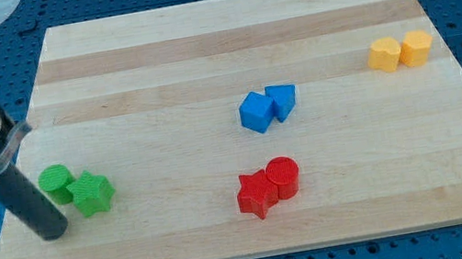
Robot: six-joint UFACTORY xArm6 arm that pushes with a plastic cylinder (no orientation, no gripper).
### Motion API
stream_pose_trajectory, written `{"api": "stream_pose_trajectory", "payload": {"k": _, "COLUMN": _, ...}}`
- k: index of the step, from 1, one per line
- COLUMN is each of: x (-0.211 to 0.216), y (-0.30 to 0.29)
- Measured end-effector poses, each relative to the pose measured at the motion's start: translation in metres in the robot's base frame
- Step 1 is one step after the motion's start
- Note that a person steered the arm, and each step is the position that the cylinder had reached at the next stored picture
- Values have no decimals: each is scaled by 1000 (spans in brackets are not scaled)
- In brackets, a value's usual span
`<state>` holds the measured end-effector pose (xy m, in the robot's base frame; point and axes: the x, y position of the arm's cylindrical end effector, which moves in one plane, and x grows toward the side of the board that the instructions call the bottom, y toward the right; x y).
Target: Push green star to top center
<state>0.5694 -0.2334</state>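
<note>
So the green star (91, 193) sits way over at the view's left, lower half of the wooden counter (223, 19), touching a green cylinder (56, 182) on its upper-left side. The tool here is just a plain dark rod, no jaws at all, so it grasps nothing; its tip (52, 234) rests on the counter just beside the star, down and to the left of it, not clearly touching as far as the view shows. Looks like the approach step: the rod is lined up behind the star but the push to top center is not yet done. Top center is well apart from the star, up and to the right across bare wood. The next move probably calls for a push from the star's lower-left so it heads diagonally up and right, and the rod is roughly on that side already. One catch: the green cylinder hugging the star could get dragged along or nudge it off line. The blue blocks (267, 107), red star (256, 193), red cylinder (282, 177) and yellow blocks (399, 52) all sit off to the right of that route.
</note>
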Motion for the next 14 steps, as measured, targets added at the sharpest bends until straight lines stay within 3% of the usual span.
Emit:
{"api": "stream_pose_trajectory", "payload": {"k": 1, "x": 7, "y": 18}}
{"api": "stream_pose_trajectory", "payload": {"k": 5, "x": -108, "y": 83}}
{"api": "stream_pose_trajectory", "payload": {"k": 6, "x": -88, "y": 82}}
{"api": "stream_pose_trajectory", "payload": {"k": 8, "x": -64, "y": 39}}
{"api": "stream_pose_trajectory", "payload": {"k": 10, "x": -97, "y": 14}}
{"api": "stream_pose_trajectory", "payload": {"k": 12, "x": -90, "y": -4}}
{"api": "stream_pose_trajectory", "payload": {"k": 13, "x": -102, "y": -33}}
{"api": "stream_pose_trajectory", "payload": {"k": 14, "x": -129, "y": -22}}
